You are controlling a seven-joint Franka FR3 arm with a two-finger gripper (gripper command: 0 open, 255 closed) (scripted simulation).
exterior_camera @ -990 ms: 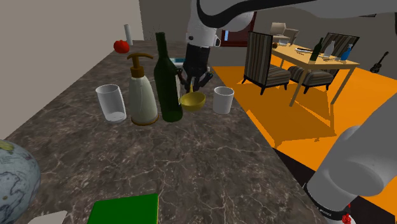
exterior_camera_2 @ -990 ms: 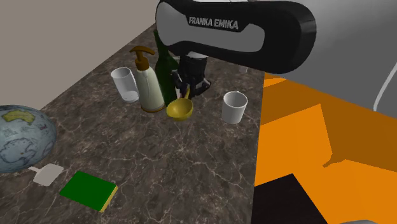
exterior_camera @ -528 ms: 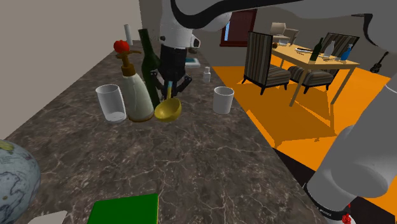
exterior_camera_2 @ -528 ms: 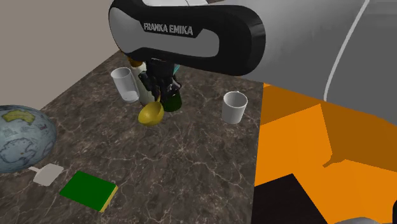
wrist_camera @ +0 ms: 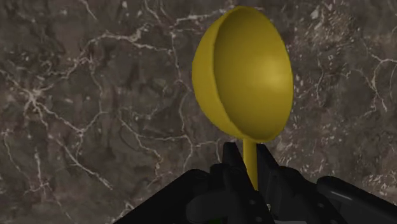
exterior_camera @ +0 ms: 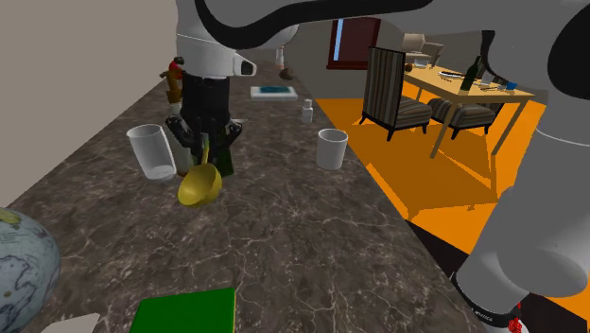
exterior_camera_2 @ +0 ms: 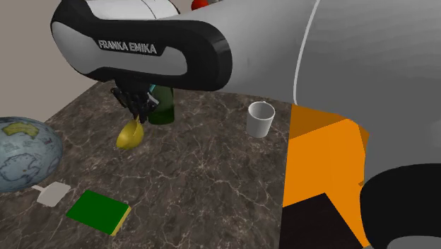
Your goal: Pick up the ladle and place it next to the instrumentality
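Shoulder view, nearest first: a green sponge (exterior_camera: 184, 310) at the bottom edge, with a globe (exterior_camera: 19, 272) at its 9 o'clock. Both sit on the dark marbled countertop (exterior_camera: 312, 236). In the second ext. view a small white scoop-like item (exterior_camera_2: 51, 193) lies near the sponge, at its 10 o'clock.

Next back is the yellow ladle (exterior_camera: 199, 184), bowl down and handle up, gripped by the black gripper (exterior_camera: 203, 149). In the wrist view the fingers (wrist_camera: 230, 167) are pinched narrow on the thin handle, close to the bowl. The bowl seems to hang just off the stone, tho contact is hard to judge.

A clear glass (exterior_camera: 151, 151) stands at the gripper's 9 o'clock. A dark green bottle (exterior_camera: 225, 156) is right behind the gripper. A white cup (exterior_camera: 332, 148) is farther out at 3 o'clock. The arm link (exterior_camera_2: 127, 47) reads "FRANKA EMIKA".

Far back at 1 o'clock are a dining table (exterior_camera: 473, 92) w/ chairs and an orange floor (exterior_camera: 444, 189).
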